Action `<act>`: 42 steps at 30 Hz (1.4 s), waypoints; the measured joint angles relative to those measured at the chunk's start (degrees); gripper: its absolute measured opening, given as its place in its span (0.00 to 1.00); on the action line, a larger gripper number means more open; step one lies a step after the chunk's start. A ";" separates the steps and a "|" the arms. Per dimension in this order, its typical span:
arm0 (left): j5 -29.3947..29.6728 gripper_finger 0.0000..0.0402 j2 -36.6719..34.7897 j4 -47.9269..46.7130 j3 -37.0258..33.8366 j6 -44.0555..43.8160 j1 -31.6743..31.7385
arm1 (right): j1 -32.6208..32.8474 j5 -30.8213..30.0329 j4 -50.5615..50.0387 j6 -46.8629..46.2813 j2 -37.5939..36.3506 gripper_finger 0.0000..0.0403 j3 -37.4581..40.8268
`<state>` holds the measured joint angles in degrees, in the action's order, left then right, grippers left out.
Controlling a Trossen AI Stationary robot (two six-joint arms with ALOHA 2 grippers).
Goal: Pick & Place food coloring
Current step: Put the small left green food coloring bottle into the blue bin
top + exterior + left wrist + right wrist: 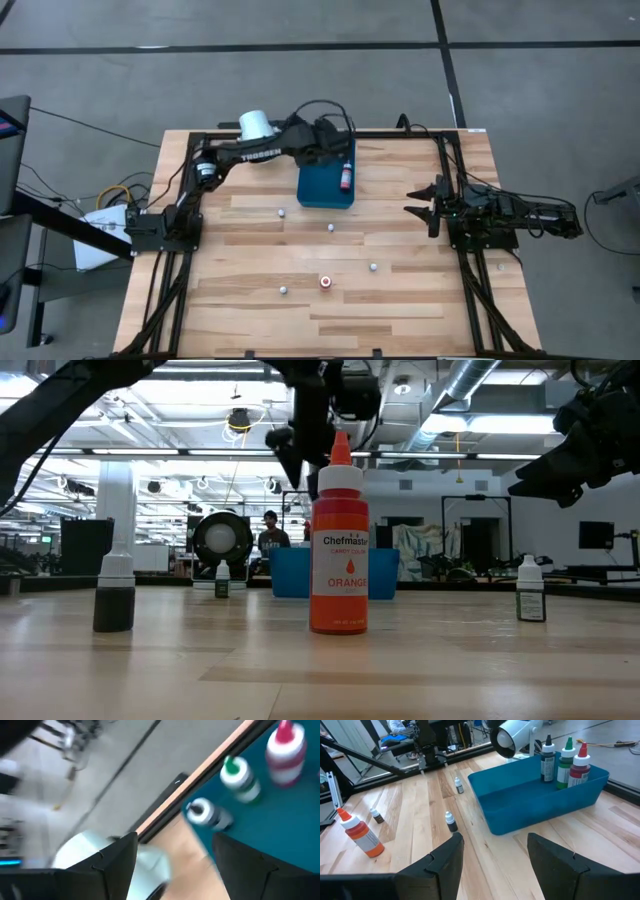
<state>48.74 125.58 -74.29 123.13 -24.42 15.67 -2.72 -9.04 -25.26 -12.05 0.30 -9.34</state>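
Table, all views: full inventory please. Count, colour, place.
blue tray: 1, blue, far middle of table
black-topped bottle, green-topped bottle, red-topped bottle: 1 each, upright together at one end of the tray
orange bottle: 1, orange, upright, near middle
small bottles: 4, whitish caps, scattered on bare wood
white cylinder: 1, far edge, left of tray
person: 1, in room behind
left gripper: open, over tray
right gripper: open, right side, facing tray
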 joint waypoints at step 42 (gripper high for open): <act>3.58 0.62 -8.29 -15.63 -3.90 -26.05 -23.83 | 0.02 0.09 0.40 -1.57 0.02 0.51 0.00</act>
<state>52.32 117.29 -89.91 119.23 -50.47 -8.16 -2.70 -8.95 -24.86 -13.63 0.32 -9.34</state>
